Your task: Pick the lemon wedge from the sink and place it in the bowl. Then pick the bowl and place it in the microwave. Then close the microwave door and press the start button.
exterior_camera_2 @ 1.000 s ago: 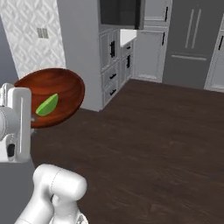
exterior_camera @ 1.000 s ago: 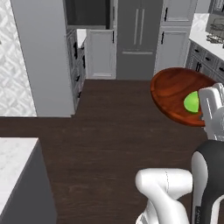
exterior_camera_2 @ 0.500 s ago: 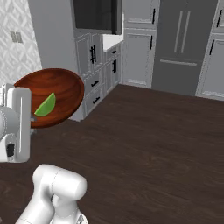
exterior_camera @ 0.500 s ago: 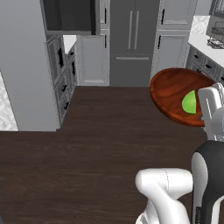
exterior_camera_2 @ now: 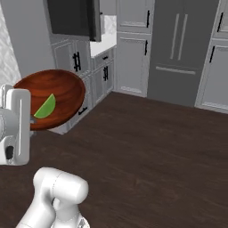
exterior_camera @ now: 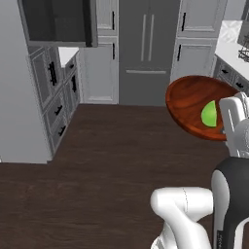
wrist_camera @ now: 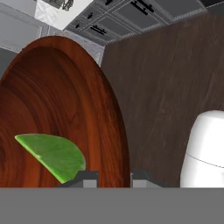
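Observation:
My gripper (wrist_camera: 114,179) is shut on the rim of the reddish-brown wooden bowl (wrist_camera: 52,100), holding it in the air above the floor. The lime-green lemon wedge (wrist_camera: 54,155) lies inside the bowl, close to the fingers. In the left base view the bowl (exterior_camera: 187,104) with the wedge (exterior_camera: 209,114) hangs at the right beside the hand (exterior_camera: 228,124). In the right base view the bowl (exterior_camera_2: 60,93) and wedge (exterior_camera_2: 45,107) sit at the left. The microwave (exterior_camera: 56,19) (exterior_camera_2: 71,15) is a dark opening high in the cabinet column, with a dark panel edge-on at its right side. The sink is out of view.
A tall grey fridge (exterior_camera: 146,48) stands straight ahead between grey cabinets. Drawer fronts with black handles (exterior_camera: 56,99) run below the microwave. A white counter (exterior_camera: 233,48) lies at the far right. Dark wood floor (exterior_camera_2: 151,147) stretches ahead of the base.
The whole scene has slid across both base views and come nearer, so the base has moved. The bowl, wedge and gripper keep their places in the pictures.

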